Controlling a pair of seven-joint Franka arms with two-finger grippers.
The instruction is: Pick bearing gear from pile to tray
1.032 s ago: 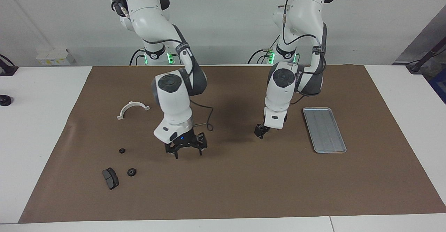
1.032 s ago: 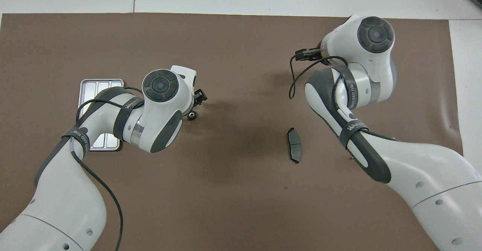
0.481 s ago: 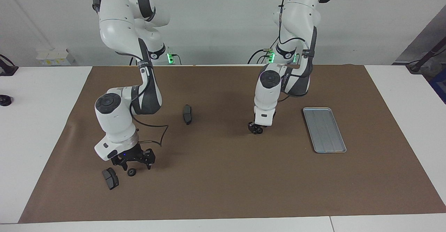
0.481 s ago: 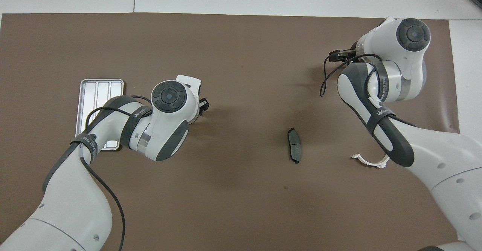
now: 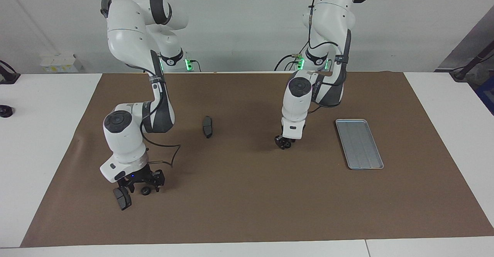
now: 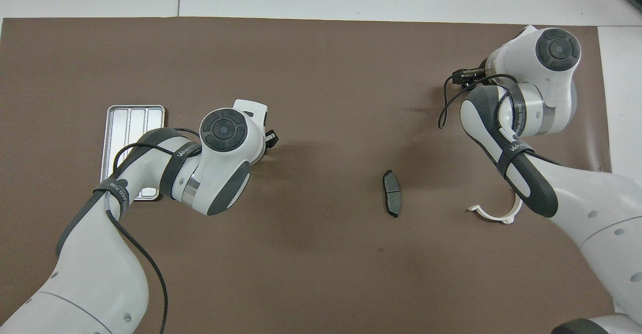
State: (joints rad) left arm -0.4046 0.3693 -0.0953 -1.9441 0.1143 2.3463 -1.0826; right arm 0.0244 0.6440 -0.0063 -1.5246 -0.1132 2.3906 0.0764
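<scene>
We logged the right gripper (image 5: 142,183) low over the mat (image 5: 251,210) at the right arm's end, fingers spread either side of a small black ring (image 5: 145,190), a dark curved pad (image 5: 122,198) just beside it. The left gripper (image 5: 283,142) sat low near mid-table with a small black ring-like part (image 5: 286,144) at its tip; we could not tell its finger state. The tray (image 5: 359,144) lay toward the left arm's end. A second pad (image 5: 207,126) and white half-ring bracket (image 6: 494,214) lay apart.
</scene>
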